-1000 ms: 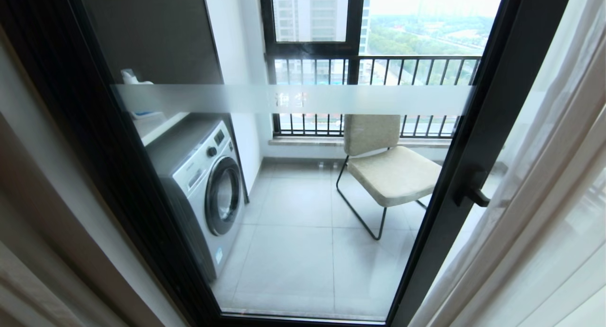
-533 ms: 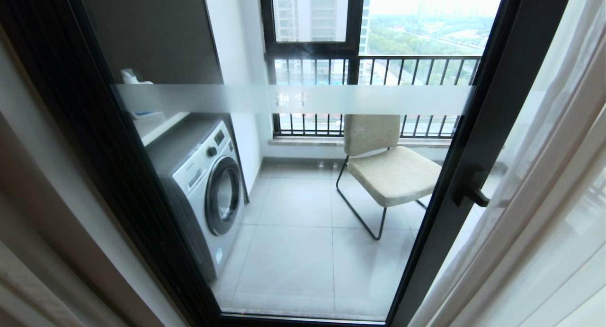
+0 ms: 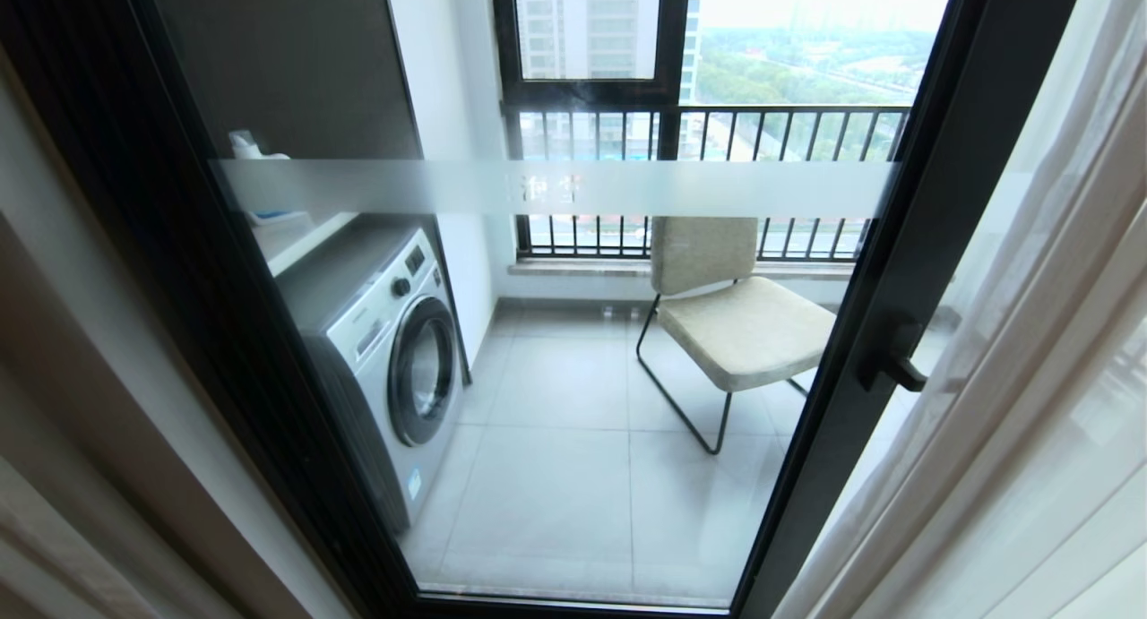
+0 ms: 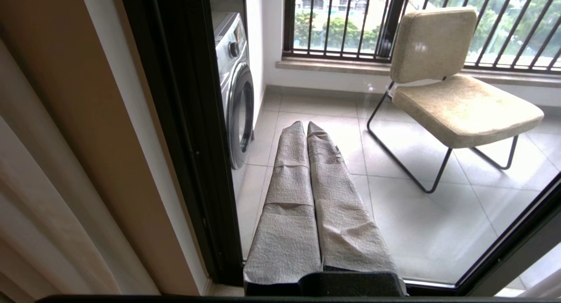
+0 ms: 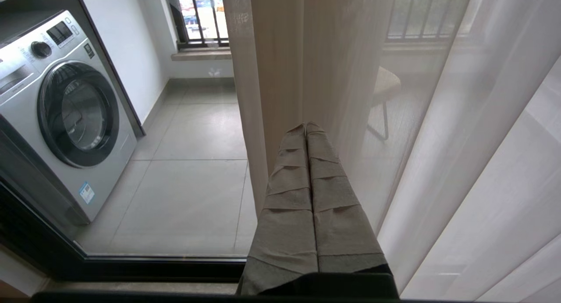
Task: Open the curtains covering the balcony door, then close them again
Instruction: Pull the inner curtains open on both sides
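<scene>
The balcony door point(image 3: 556, 189) fills the head view, a black-framed glass panel with a frosted band and a black handle point(image 3: 896, 364) on its right stile. The curtains are drawn aside. Sheer white folds point(image 3: 1030, 350) hang at the right and opaque beige folds point(image 3: 45, 547) at the lower left. Neither gripper shows in the head view. My left gripper point(image 4: 306, 124), wrapped in grey tape, is shut and empty, pointing at the door glass point(image 4: 394, 215). My right gripper point(image 5: 306, 125) is shut and empty, just in front of the sheer curtain's edge point(image 5: 342, 75). I cannot tell whether it touches the fabric.
Behind the glass, a washing machine point(image 3: 394, 350) stands at the left, a beige chair point(image 3: 735, 323) on black legs at the right. A railed outer window point(image 3: 708, 135) lies beyond. A pale wall jamb point(image 3: 107, 359) borders the door frame on the left.
</scene>
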